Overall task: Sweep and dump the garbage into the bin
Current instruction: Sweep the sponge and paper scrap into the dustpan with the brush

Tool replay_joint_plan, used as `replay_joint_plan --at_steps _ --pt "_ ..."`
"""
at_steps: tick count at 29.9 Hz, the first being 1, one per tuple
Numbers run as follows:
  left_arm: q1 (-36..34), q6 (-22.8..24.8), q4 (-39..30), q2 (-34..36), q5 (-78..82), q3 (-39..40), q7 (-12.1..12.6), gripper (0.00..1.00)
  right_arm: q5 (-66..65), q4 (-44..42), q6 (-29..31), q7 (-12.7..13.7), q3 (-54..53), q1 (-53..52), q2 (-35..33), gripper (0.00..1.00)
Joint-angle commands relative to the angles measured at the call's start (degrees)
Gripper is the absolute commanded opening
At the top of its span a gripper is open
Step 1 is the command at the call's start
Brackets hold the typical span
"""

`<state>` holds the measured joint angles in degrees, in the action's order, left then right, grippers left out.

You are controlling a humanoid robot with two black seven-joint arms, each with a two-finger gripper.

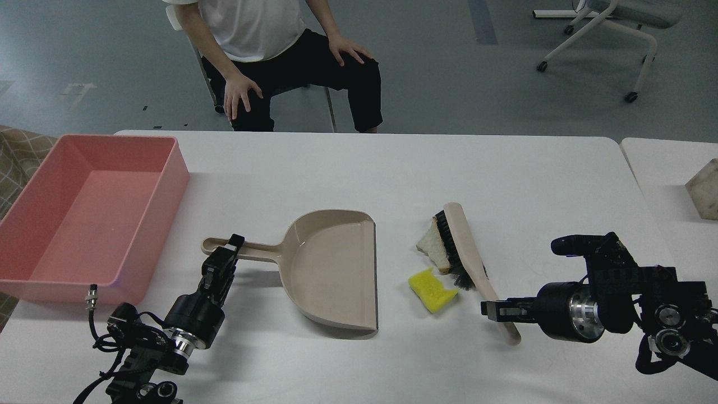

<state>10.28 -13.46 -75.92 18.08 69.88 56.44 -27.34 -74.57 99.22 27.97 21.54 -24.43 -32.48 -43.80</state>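
Beige plastic dustpan, handle between the left jaws; beige black-bristled brush, handle between the right jaws; white-shirted seated person far beyond both.

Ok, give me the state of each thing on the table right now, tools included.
bin: upright, empty.
dustpan: flat on the table, empty, mouth facing the garbage.
brush: lying bristles against the bread.
bread slice: on the table, unswept.
yellow sponge chunk: on the table, unswept.
left tool: at the dustpan handle, grip unclear.
right tool: at the brush handle, grip unclear.
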Motion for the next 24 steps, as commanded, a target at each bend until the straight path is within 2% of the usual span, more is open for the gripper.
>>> replay_joint_plan --at_steps 1,14,24 --pt "0.00 0.01 -0.02 -0.06 -0.01 -0.01 -0.17 0.23 0.03 0.00 0.03 -0.01 0.08 0.05 1.61 0.06" --pt "-0.17 0.01 -0.11 -0.59 -0.10 0.07 -0.35 0.22 0.03 -0.08 0.03 -0.01 1.31 0.05 8.91 0.06" --pt "0.09 0.01 -0.55 -0.76 -0.01 0.07 -0.43 0.22 0.03 -0.35 0.03 -0.97 0.43 0.05 13.91 0.06"
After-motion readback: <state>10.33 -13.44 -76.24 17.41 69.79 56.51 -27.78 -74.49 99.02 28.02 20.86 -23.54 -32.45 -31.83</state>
